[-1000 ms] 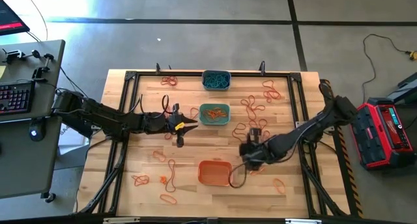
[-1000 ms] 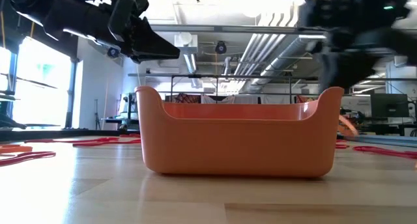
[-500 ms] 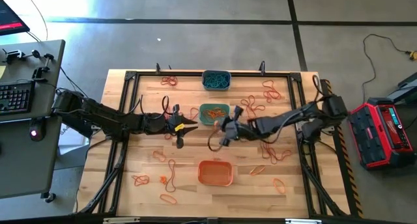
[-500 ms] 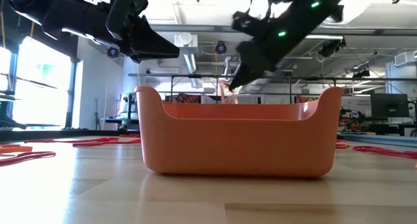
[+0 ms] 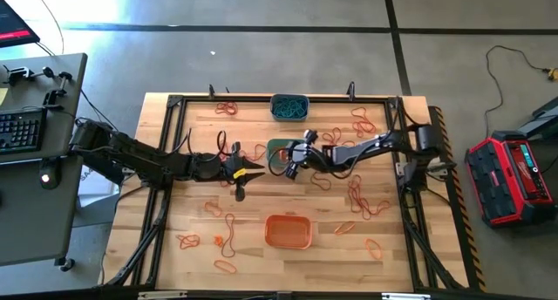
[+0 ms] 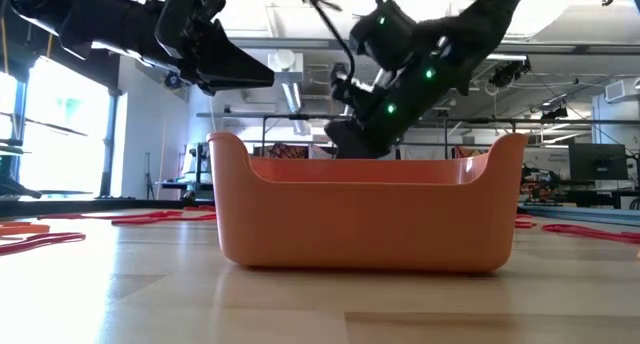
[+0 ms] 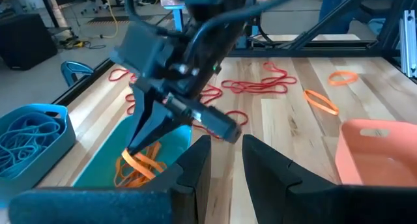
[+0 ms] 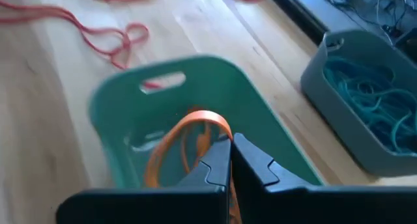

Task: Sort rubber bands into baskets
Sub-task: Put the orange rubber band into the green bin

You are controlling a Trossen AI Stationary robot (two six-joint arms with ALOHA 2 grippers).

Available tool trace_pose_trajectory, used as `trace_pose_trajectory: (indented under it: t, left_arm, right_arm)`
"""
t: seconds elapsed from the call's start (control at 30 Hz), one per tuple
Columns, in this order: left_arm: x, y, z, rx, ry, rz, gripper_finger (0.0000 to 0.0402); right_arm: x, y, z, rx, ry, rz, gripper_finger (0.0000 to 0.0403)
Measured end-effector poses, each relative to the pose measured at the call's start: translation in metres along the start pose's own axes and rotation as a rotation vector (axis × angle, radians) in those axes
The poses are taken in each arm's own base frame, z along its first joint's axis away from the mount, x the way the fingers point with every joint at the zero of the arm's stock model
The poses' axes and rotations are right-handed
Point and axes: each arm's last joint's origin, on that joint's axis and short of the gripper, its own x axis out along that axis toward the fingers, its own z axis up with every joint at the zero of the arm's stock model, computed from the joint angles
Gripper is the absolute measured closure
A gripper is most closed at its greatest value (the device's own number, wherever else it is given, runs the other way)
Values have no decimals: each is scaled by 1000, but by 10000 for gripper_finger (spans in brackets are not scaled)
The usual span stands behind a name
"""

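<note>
We see the left gripper [image 5: 247, 169] hovering beside the teal-green rounded plastic tub [image 5: 272, 148], jaws parted, empty. The right gripper [image 8: 229, 160], above that tub, clenches a thin, floppy orange rubber band [image 8: 186, 129]; elastic, it may cling or snag on release and fall onto the wooden tabletop [image 5: 200, 235].

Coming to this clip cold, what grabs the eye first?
The right hand, shut on an orange rubber band, hangs over the teal-green basket at mid-table, which already holds orange bands. Beside it, the left hand waits over bare wood. Red and orange bands lie scattered over the table, and the grey-blue basket at the far edge holds blue-teal ones.
</note>
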Motion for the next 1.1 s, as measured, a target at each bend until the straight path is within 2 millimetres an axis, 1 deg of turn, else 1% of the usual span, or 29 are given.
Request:
trace_pose_trajectory:
  t: [0.1, 0.2, 0.27, 0.37, 0.53, 0.67, 0.73, 0.8, 0.87, 0.93, 0.97, 1.03, 1.1]
  left_arm:
    - [0, 0, 0, -29, 0, -2, 323]
    - [0, -1, 0, -41, 2, -31, 323]
    - [0, -1, 0, -41, 6, -34, 323]
    - [0, -1, -3, -29, 45, -33, 326]
    - [-2, -2, 3, 21, 218, -39, 347]
    - [-8, -7, 10, 65, 339, -71, 367]
    - [-13, -11, 11, 79, 402, -83, 378]
    - [-18, -14, 11, 86, 473, -89, 388]
    - [-24, -18, 11, 92, 530, -96, 397]
    - [-29, -23, 10, 101, 586, -100, 400]
    - [-32, -25, 8, 109, 616, -103, 400]
    - [-37, -29, 6, 124, 656, -116, 401]
    - [-41, -34, 4, 131, 682, -129, 401]
  right_arm:
    - [7, -2, -6, -1, 39, 44, 402]
    - [9, -3, -8, -1, 54, 78, 395]
    - [9, -2, -8, -4, 56, 83, 379]
    - [8, -2, -7, -12, 54, 86, 340]
    - [6, -2, 6, -46, 113, 81, 281]
    - [1, -3, 24, -133, 193, 77, 265]
    - [-3, -2, 32, -179, 207, 83, 268]
    - [-7, 0, 35, -229, 221, 93, 286]
    - [-9, 4, 34, -262, 230, 103, 323]
    - [-11, 8, 30, -279, 241, 113, 373]
    - [-13, 11, 29, -286, 241, 123, 388]
    - [-17, 19, 27, -282, 224, 134, 390]
    - [-27, 29, 26, -281, 187, 154, 392]
